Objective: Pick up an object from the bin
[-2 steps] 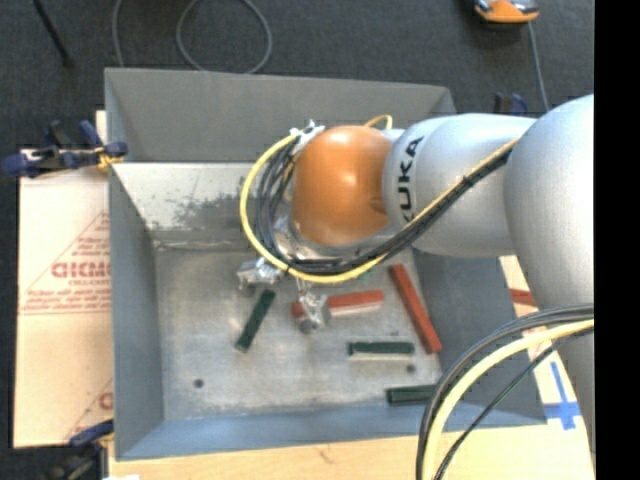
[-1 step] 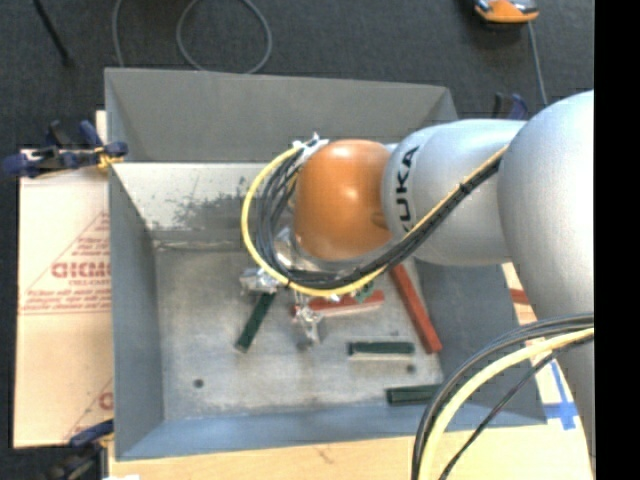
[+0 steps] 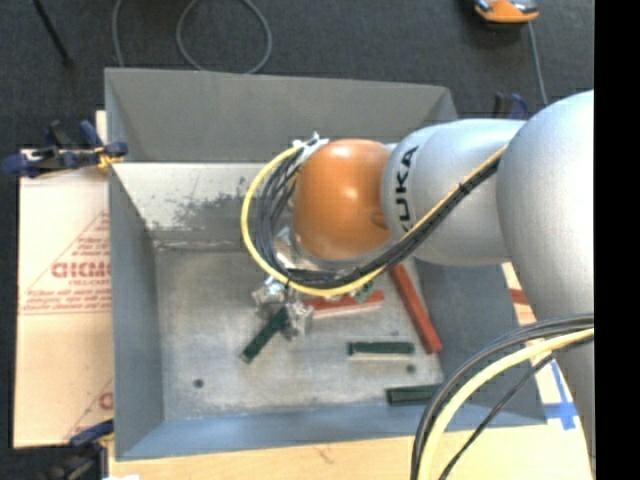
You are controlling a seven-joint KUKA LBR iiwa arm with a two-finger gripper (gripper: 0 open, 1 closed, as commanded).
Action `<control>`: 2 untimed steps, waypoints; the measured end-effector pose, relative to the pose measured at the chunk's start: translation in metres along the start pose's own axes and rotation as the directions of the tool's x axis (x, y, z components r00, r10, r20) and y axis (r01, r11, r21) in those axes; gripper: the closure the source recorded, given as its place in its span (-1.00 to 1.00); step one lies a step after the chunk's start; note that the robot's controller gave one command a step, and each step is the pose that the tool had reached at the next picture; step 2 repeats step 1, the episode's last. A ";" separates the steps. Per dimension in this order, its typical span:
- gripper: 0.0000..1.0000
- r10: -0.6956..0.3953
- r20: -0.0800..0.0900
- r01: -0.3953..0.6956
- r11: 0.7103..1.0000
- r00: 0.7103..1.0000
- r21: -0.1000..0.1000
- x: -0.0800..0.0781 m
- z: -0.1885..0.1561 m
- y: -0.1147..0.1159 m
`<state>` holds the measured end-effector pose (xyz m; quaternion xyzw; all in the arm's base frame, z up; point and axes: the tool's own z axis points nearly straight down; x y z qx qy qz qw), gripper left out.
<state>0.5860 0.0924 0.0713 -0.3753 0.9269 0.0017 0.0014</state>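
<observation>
Noted from the bin (image 3: 190,298) side: the gripper (image 3: 284,310) sits at the upper end of a dark green stick (image 3: 260,342) slanting away to its lower left (grip state cannot be told), judged light, rigid, smooth, best pinched across its narrow width.

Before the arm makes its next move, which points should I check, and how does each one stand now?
1. The gripper is down in the bin, at the upper end of the slanted dark green stick: ok.
2. That stick is gripped: cannot tell.
3. The stick's lower end lies free on the floor: ok.
4. The green bar and the red stick lie apart, to the right: ok.
5. The red-and-white piece is clear of the gripper: cannot tell, it lies partly under the wrist.
</observation>
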 end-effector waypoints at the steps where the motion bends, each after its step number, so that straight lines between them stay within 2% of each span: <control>1: 1.00 -0.430 0.001 0.430 0.903 0.903 0.008 -0.026 -0.140 0.009; 2: 1.00 -0.430 0.001 0.430 0.903 0.903 0.008 -0.026 -0.140 0.009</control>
